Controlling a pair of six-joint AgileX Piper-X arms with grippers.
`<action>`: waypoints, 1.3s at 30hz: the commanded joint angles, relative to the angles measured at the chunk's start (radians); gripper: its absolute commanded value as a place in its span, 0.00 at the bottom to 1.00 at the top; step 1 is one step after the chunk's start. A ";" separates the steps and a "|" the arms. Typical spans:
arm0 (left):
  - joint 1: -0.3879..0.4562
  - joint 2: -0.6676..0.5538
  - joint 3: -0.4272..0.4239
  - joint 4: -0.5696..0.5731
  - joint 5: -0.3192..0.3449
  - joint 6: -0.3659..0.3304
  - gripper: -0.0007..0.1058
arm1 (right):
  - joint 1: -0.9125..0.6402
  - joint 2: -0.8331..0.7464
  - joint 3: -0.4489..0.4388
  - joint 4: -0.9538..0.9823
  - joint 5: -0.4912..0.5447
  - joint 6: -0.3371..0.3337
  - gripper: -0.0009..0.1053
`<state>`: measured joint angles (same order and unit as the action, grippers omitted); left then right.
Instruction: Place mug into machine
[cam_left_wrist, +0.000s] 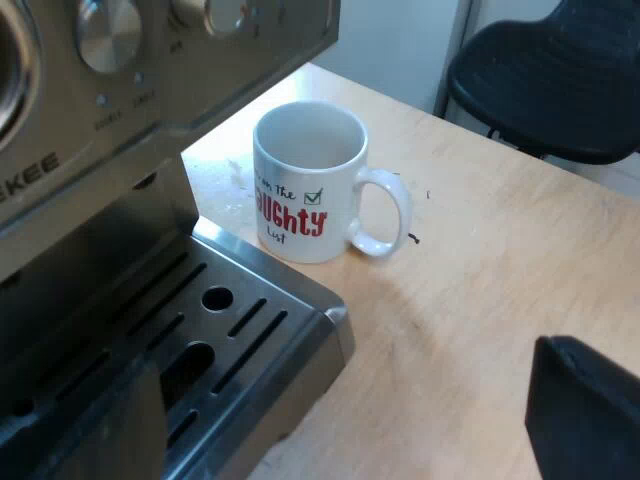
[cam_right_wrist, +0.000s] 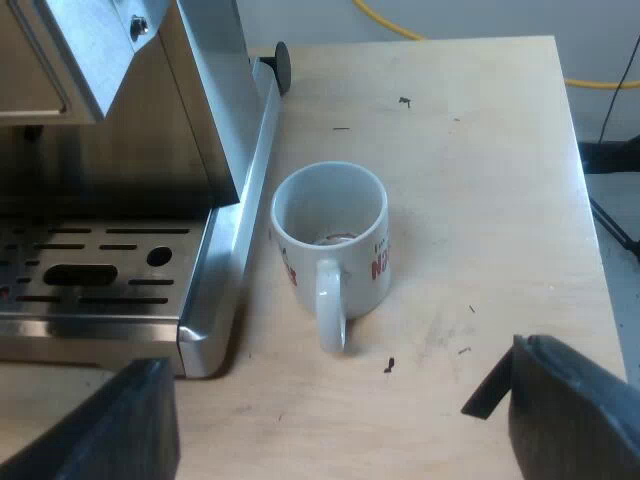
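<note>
— Where was the mug (cam_right_wrist: 330, 235)?

— It stood upright on the counter (cam_right_wrist: 480, 200), just beside the side edge of the tray (cam_right_wrist: 100, 270) of the machine (cam_right_wrist: 120, 110). It was not on the tray.

— And the right claw?

— The right claw (cam_right_wrist: 335, 390) was released, with its two fingers spread wide and gripping nothing. The mug stood a little beyond the gap between them, near both fingers but touching neither. Its handle (cam_right_wrist: 330, 305) was turned toward the claw.

— What about the left claw?

— The left claw (cam_left_wrist: 345, 365) was spread open as well, and empty, near the tray's corner. One finger (cam_left_wrist: 585, 415) was over bare counter and the other over the tray's grille. The mug was farther off, past the tray's corner and well apart from both fingers. Its handle pointed away from the machine, and the side facing the claw had red lettering.

— Anything else there?

— A dark chair (cam_left_wrist: 560, 70) stood beyond the counter's edge.
</note>
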<state>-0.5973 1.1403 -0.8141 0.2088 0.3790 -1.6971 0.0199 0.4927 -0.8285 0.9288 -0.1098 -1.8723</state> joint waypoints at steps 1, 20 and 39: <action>-0.005 0.021 -0.007 -0.040 -0.002 0.005 0.77 | -0.003 0.000 0.020 -0.010 -0.008 -0.010 0.67; -0.198 0.092 0.043 -0.209 -0.084 0.005 0.77 | -0.003 0.000 0.184 -0.134 -0.008 -0.010 0.67; -0.194 0.092 0.043 -0.237 -0.093 0.005 0.77 | -0.003 0.042 0.508 -0.594 -0.098 -0.010 0.67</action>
<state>-0.7914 1.2373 -0.7705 -0.0093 0.2984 -1.6907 0.0199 0.5282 -0.3234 0.3802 -0.1945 -1.8723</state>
